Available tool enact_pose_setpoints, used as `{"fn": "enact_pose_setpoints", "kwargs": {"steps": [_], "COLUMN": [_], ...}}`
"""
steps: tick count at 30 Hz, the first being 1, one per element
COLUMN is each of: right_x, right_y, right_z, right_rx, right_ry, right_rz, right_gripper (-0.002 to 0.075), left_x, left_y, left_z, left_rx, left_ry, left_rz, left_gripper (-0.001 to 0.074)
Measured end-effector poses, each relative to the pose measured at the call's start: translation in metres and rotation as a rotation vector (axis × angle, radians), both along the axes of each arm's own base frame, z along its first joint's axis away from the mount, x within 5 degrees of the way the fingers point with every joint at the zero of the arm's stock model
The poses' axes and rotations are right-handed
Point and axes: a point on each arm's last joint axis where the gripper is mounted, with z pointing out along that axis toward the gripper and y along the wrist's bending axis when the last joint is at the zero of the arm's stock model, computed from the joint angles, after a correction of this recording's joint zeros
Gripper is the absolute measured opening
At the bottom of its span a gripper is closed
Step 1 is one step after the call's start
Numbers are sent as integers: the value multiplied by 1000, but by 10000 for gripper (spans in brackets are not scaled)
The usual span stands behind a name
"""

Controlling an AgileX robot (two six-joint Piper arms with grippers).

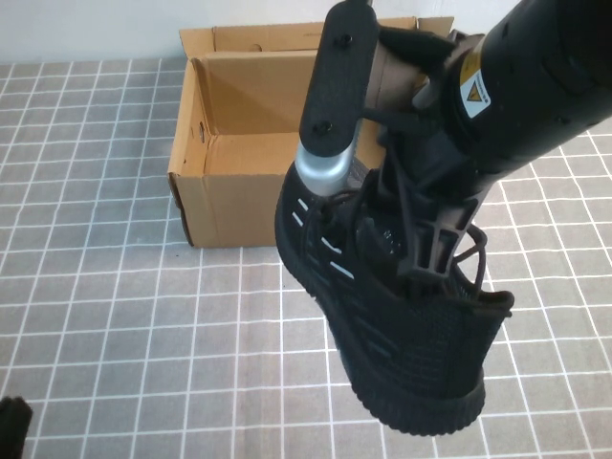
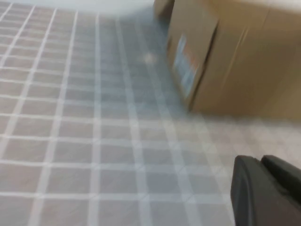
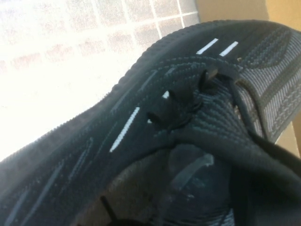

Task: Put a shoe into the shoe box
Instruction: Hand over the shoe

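Above the tiled table, right tool (image 1: 421, 253) clamps the shoe (image 1: 402, 325) before the shoe box (image 1: 239, 163); left tool (image 2: 263, 188) low, state unclear.

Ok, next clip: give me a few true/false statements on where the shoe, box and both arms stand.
1. The shoe hangs in the air from the right gripper. True.
2. The shoe already lies inside the shoe box. False: it hangs in front of the box.
3. The shoe box is open at the top. True.
4. The left gripper grips the box. False: it sits low near the table, apart from it.
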Motion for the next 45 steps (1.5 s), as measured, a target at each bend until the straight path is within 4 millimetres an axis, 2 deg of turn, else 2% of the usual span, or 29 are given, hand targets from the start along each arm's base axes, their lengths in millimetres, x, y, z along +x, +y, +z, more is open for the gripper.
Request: {"fn": "enact_pose_setpoints", "kwargs": {"steps": [9, 12, 16, 20, 26, 31, 38, 45], "right_x": [4, 8, 13, 16, 20, 26, 49, 104], "right_y": [6, 10, 16, 19, 23, 29, 34, 23], "right_z": [-5, -8, -4, 8, 19, 26, 39, 33], "right_rx": [63, 70, 99, 160, 186, 204, 229, 319], "right_ry": [53, 67, 67, 56, 49, 37, -8, 47], "right_rz": [-108, -131, -158, -193, -215, -236, -320, -432], "right_gripper": [-1, -1, -1, -1, -1, -1, -1, -1], "left_x": [2, 0, -4, 6, 43, 84, 136, 165], "left_y": [2, 1, -4, -11, -27, -38, -53, -89], "left_z": [19, 27, 61, 98, 144, 177, 195, 192], "left_rx": [-324, -360, -331, -220, 56, 192, 215, 251], "left_ry": [-151, -139, -83, 50, 348, 415, 404, 327], "left_rz": [42, 29, -26, -74, -230, -328, -417, -527], "left_gripper": [0, 0, 0, 0, 0, 0, 0, 0]}}
